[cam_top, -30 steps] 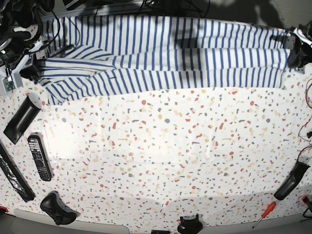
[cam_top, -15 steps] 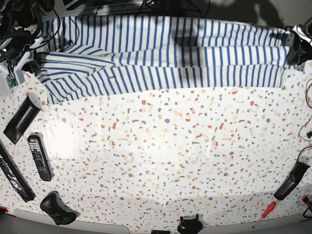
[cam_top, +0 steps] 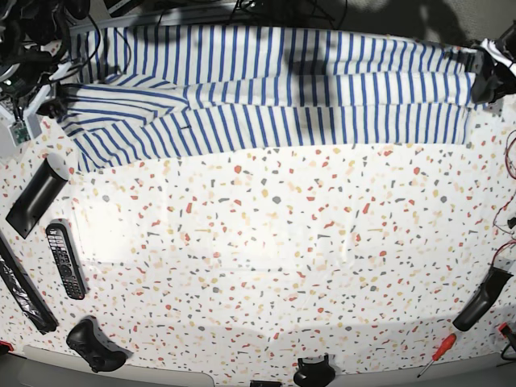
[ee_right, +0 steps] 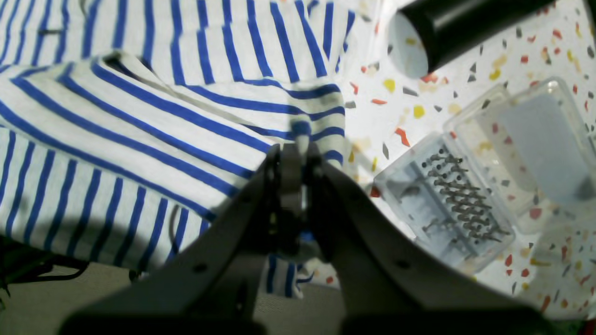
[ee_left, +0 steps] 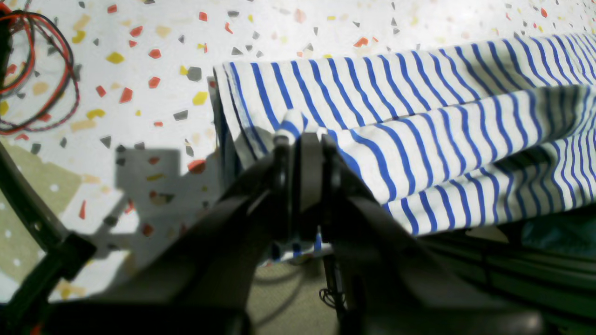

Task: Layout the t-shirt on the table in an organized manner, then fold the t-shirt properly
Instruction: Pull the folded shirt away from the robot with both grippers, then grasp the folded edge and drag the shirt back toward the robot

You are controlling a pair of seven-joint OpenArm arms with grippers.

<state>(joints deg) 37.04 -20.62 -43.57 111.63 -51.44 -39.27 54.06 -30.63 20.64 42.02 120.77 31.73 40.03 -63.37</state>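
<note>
since the earlier base frames the t-shirt (cam_top: pixel 274 85) had hardly changed in place or shape. it read as a long striped band across the top of the table (cam_top: pixel 266 258), w/ most of the speckled top below it bare. my read: the two arms were pulling the cloth taut lengthwise, so the layout stage was still going and no real fold of the body was finished yet.

next down in size, the arms. right gripper (ee_right: pixel 298 139), at upper left of the base view, was clenched on a pinch of striped fabric at the shirt's edge; the right wrist view showed cloth squeezed between the closed jaws, w/ layered folds to the left of frame. left gripper (ee_left: pixel 300 137), at upper right of the base view, was likewise clamped on the hem, a small nub of stripe poking up between the jaws.

smaller things: a clear plastic box (ee_right: pixel 442 200) of small metal bits lay just beside the right gripper's corner of the shirt, and a black cylinder (ee_right: pixel 461 28) above it. red and black wires (ee_left: pixel 37 74) coiled at upper left of the left wrist view, apart from the cloth. along the lower left of the base view sat a remote (cam_top: pixel 64 260) and a game controller (cam_top: pixel 95 345), well apart from the shirt; a red screwdriver (cam_top: pixel 436 353) lay at lower right.
</note>
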